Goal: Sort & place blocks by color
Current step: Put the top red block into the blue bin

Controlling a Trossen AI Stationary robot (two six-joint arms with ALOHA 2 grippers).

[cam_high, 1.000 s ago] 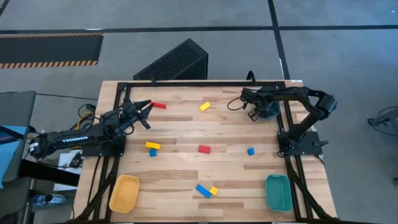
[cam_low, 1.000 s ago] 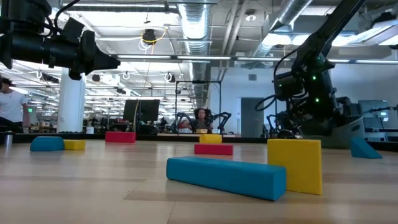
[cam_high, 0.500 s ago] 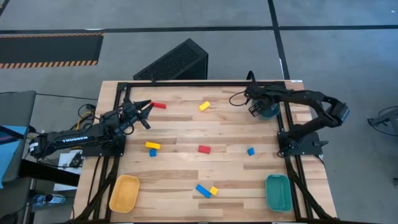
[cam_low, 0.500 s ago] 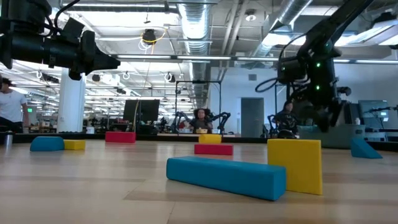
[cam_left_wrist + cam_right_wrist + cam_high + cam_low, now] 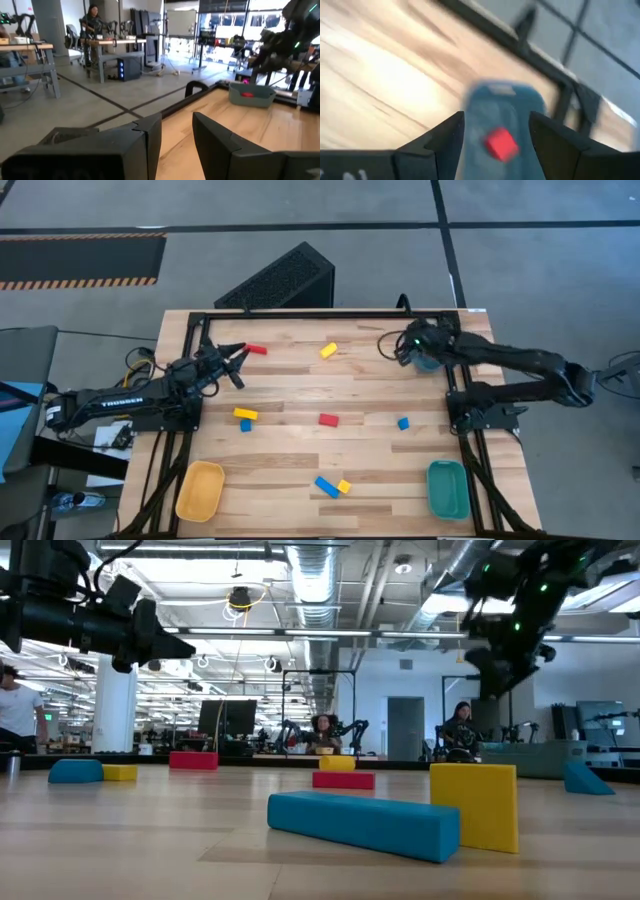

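Small blocks lie scattered flat on the wooden table: a red bar (image 5: 256, 350), a yellow one (image 5: 328, 351), a yellow bar (image 5: 245, 414) with a blue cube (image 5: 245, 425), a red one (image 5: 328, 420), a blue cube (image 5: 403, 423), and a blue bar (image 5: 326, 487) beside a yellow cube (image 5: 344, 486). Another red block (image 5: 501, 144) lies inside the far teal tray (image 5: 520, 105). My right gripper (image 5: 416, 346) hangs open above that tray. My left gripper (image 5: 233, 361) is open in the air, just left of the red bar.
A yellow oval tray (image 5: 200, 490) sits at the near left corner and a second teal tray (image 5: 447, 488) at the near right. A black frame (image 5: 330, 313) borders the table. People stand in the room beyond.
My right gripper has risen well above the far teal tray while its arm has stretched out toward the table's right. The blocks on the table have stayed where they were.
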